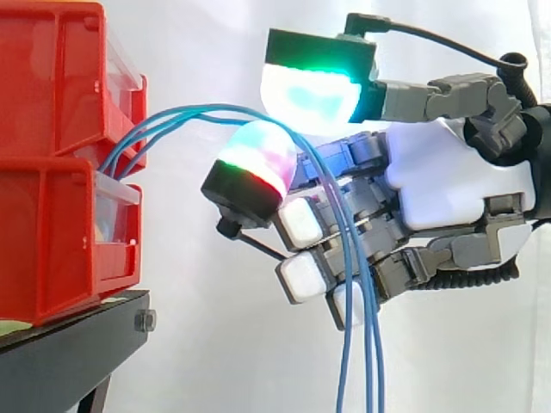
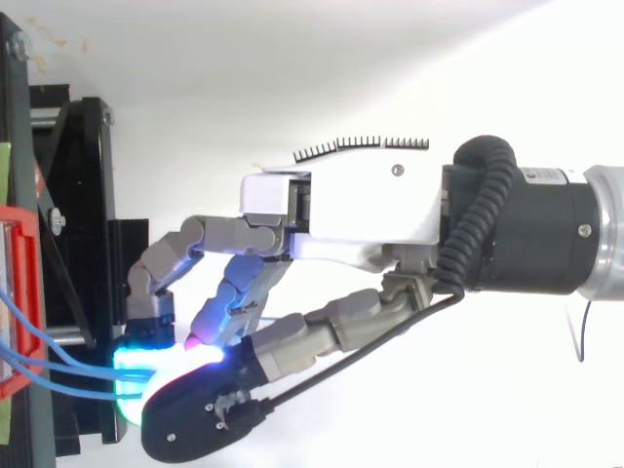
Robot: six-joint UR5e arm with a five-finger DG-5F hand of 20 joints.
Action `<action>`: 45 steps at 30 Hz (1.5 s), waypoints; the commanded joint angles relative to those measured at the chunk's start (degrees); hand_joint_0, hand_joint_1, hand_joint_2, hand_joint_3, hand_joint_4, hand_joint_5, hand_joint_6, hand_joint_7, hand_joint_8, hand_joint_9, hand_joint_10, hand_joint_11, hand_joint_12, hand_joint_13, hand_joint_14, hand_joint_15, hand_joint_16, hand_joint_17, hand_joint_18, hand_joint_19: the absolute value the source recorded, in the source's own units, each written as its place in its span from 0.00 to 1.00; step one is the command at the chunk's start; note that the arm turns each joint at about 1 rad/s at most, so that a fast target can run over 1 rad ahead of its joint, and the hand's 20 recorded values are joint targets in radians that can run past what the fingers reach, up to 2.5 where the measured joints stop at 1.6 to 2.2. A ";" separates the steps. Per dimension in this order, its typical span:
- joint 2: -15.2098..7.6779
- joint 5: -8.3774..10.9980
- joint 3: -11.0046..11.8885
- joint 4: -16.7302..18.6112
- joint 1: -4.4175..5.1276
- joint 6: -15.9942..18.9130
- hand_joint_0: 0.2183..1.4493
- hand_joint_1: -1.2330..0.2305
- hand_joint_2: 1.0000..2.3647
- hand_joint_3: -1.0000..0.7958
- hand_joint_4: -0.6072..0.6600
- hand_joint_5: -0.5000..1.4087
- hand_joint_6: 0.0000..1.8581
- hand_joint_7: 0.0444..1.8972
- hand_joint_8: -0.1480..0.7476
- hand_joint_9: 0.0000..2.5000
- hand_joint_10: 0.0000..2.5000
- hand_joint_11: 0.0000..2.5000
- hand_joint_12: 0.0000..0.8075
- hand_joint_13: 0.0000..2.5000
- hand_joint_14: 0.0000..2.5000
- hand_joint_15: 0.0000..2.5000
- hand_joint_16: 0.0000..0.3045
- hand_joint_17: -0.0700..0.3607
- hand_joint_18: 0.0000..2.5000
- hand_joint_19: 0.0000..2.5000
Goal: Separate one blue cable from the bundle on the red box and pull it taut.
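Note:
Three blue cables (image 1: 198,110) leave the gap between the two stacked red bins (image 1: 52,86), arch to the right and drop straight down in front of my hand (image 1: 448,185). At the top of the arch they run between a green-white fingertip (image 1: 310,95) above and a red-green pad (image 1: 258,159) below, which close on them together as a bundle. The other fingers are curled behind the hanging strands. From above, the cables (image 2: 58,375) reach from the red bin (image 2: 24,292) to the cyan-glowing pad (image 2: 136,366) of the hand (image 2: 331,210).
The lower red bin (image 1: 52,249) rests on a black stand (image 1: 69,344), whose frame (image 2: 78,195) lies along the left edge from above. A white curtain hangs behind. Open space lies right of the bins, around the arm.

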 commanded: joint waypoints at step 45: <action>0.00 0.00 -0.05 0.17 0.22 -0.09 0.32 0.30 0.00 0.28 0.62 0.18 0.45 0.51 0.56 0.37 0.00 0.16 0.47 0.37 0.00 0.13 0.15 0.40 0.34 0.19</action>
